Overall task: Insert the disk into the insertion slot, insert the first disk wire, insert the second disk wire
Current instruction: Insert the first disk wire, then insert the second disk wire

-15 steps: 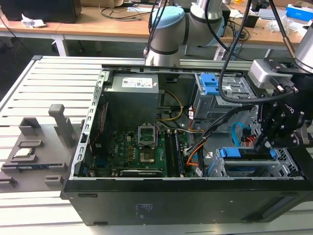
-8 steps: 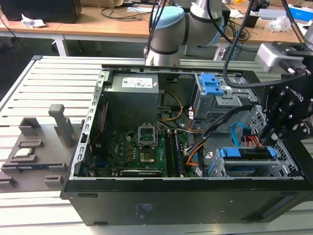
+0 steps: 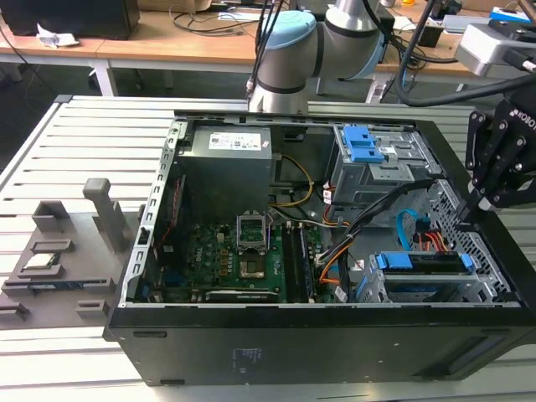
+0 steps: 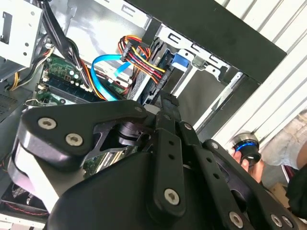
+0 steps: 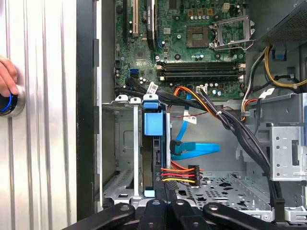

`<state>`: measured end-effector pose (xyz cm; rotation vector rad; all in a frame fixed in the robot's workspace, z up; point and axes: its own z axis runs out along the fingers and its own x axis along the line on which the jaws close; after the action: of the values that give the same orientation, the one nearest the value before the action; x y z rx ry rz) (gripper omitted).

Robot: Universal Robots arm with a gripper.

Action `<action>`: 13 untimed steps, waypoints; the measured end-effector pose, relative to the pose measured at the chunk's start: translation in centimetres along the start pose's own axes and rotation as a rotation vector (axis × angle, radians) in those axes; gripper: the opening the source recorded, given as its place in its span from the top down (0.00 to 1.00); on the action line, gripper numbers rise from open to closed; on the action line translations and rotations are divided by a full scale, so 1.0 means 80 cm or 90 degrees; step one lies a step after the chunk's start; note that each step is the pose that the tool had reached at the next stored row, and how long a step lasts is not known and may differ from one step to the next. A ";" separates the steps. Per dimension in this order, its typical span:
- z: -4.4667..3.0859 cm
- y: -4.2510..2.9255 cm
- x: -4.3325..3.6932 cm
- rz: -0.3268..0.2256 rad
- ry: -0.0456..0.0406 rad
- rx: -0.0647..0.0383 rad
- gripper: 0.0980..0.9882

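One gripper [image 5: 165,197] sits closest to both wrist cameras, its black linkages cut off by the frame edge. The fingers lie together with no gap visible between them, and whether anything thin is pinched there cannot be made out. In the second wrist view the gripper [image 4: 165,99] tip reaches just beside the rear edge of the disk [image 4: 178,60]. The disk [image 5: 154,129] stands edge-on inside the insertion slot [image 5: 120,158], so only its blue carrier and dark edge show and its label face is hidden. The coloured wire bundle [image 5: 177,175] runs to the disk's rear edge beside the fingertips. The blue wire [image 5: 196,148] ends in a plug just beside that edge, but whether either plug is fully seated cannot be told. The motherboard [image 5: 192,43] lies beyond the wires. A person's hand [image 5: 5,76], cut off at the frame edge, rests on a round button [image 5: 7,103] with a blue ring, outside the computer case [image 3: 293,343]. In the exterior view the gripper [image 3: 465,213] hangs over the case wall at the exterior view's right, its body partly out of frame. The disk [image 3: 419,261] rests in the insertion slot [image 3: 481,280] below it. The grey cage [image 3: 368,159] with two blue tabs lies farther back, and the arm [image 3: 293,50] rises behind the case.
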<state>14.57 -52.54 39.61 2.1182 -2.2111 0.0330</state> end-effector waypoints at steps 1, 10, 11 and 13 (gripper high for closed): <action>-0.0001 0.0000 0.000 0.000 0.0001 0.000 0.99; -0.0003 0.0000 0.000 0.000 0.0001 0.000 0.99; -0.0003 0.0000 0.000 0.000 0.0001 0.000 0.98; -0.0003 0.0000 0.000 0.000 0.0001 0.000 0.78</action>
<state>14.58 -52.55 39.64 2.1182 -2.2110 0.0332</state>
